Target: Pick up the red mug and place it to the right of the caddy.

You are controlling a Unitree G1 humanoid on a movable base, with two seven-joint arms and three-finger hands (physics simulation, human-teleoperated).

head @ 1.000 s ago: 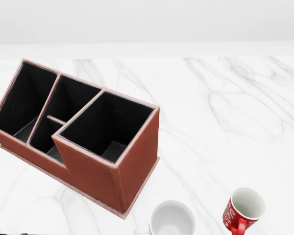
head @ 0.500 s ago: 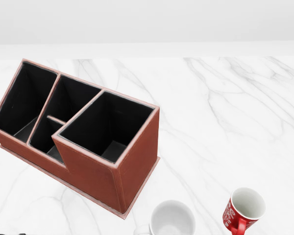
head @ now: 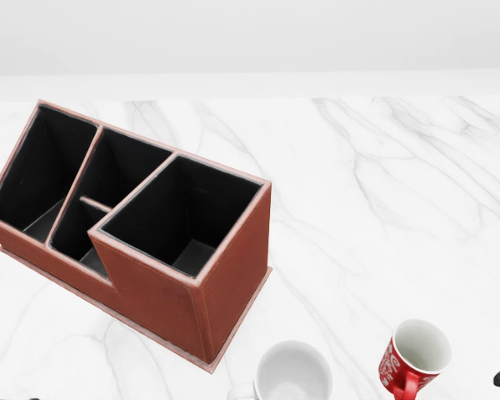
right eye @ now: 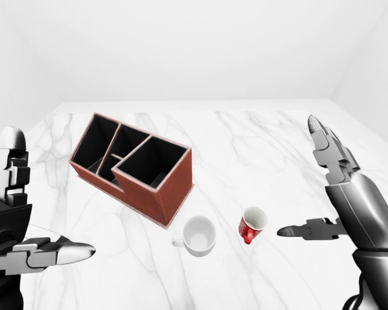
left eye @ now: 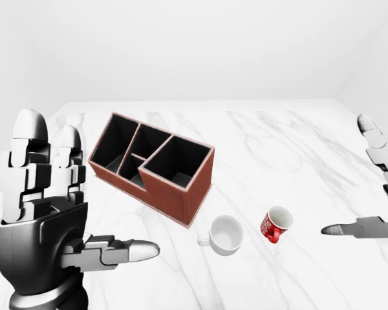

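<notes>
Right now the red mug point(head: 415, 358) stands upright on the white marble table point(head: 383, 183), its handle pointing to about 6 o'clock in the head view. It sits at about 4 o'clock from the caddy point(head: 137, 229), well apart from it, with a white mug point(head: 292, 372) between them. Nobody holds it yet. The right hand point(right eye: 349, 200) waits at 3 o'clock of the red mug with fingers spread wide, likely getting ready to reach in. The left hand point(left eye: 42, 213) is up and open too, holding nothing. Since half a second ago, a small dark bit of the right hand has come into the head view's bottom right corner; the mugs and caddy have not moved.
</notes>
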